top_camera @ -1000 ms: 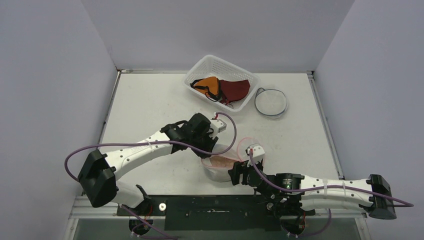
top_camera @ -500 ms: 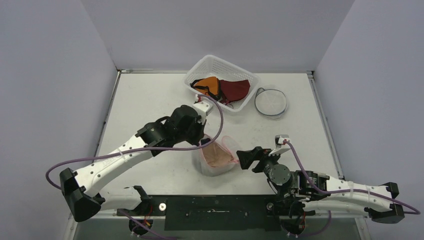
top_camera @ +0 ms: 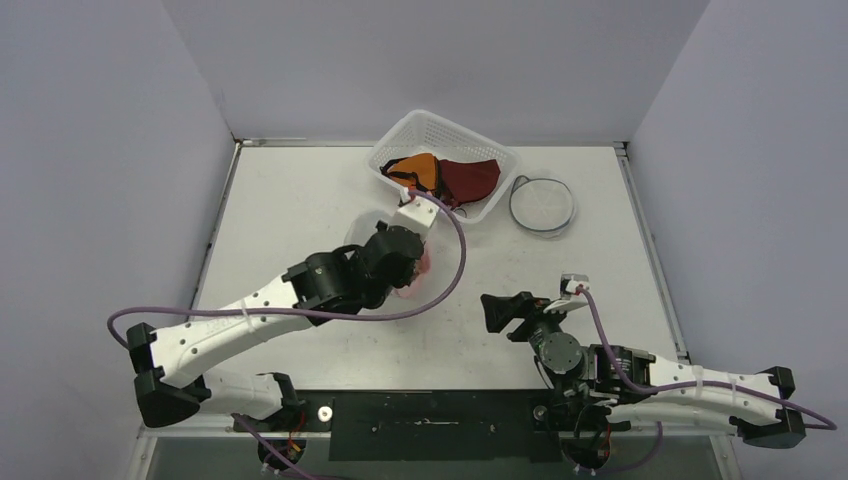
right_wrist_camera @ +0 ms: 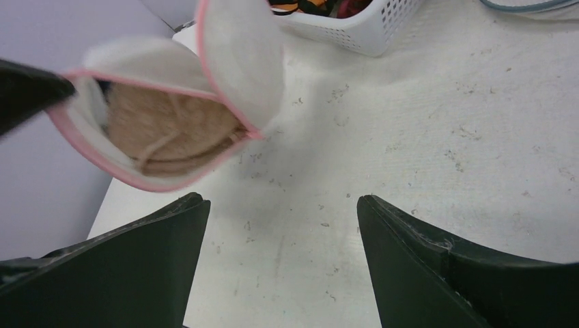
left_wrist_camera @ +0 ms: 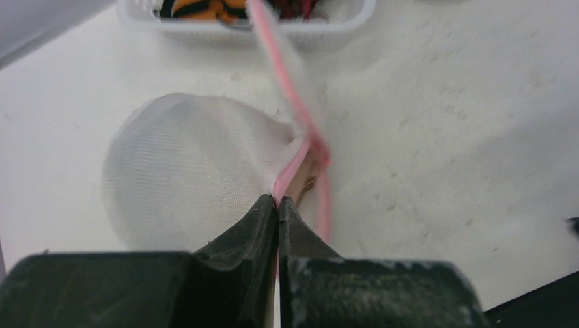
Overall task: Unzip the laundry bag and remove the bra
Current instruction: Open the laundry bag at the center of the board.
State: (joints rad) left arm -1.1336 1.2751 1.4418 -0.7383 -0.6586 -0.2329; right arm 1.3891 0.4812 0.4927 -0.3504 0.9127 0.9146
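The white mesh laundry bag (top_camera: 362, 231) with a pink rim hangs off the table, held by my left gripper (top_camera: 405, 262). In the left wrist view my left gripper (left_wrist_camera: 278, 200) is shut on the pink rim, with the bag (left_wrist_camera: 184, 171) bulging to the left. In the right wrist view the bag (right_wrist_camera: 239, 61) is open and a beige bra (right_wrist_camera: 164, 126) shows inside it. My right gripper (top_camera: 505, 310) is open and empty, to the right of the bag and apart from it. Its jaws (right_wrist_camera: 281, 205) stand wide over bare table.
A white basket (top_camera: 445, 165) holding orange and dark red garments stands at the back, just beyond the bag; it also shows in the right wrist view (right_wrist_camera: 355, 24). A flat round mesh piece with a dark rim (top_camera: 541, 205) lies to its right.
My left gripper has lifted the bag and carried it away from the near edge toward the basket. My right gripper has come off the bag and drawn back to the right.
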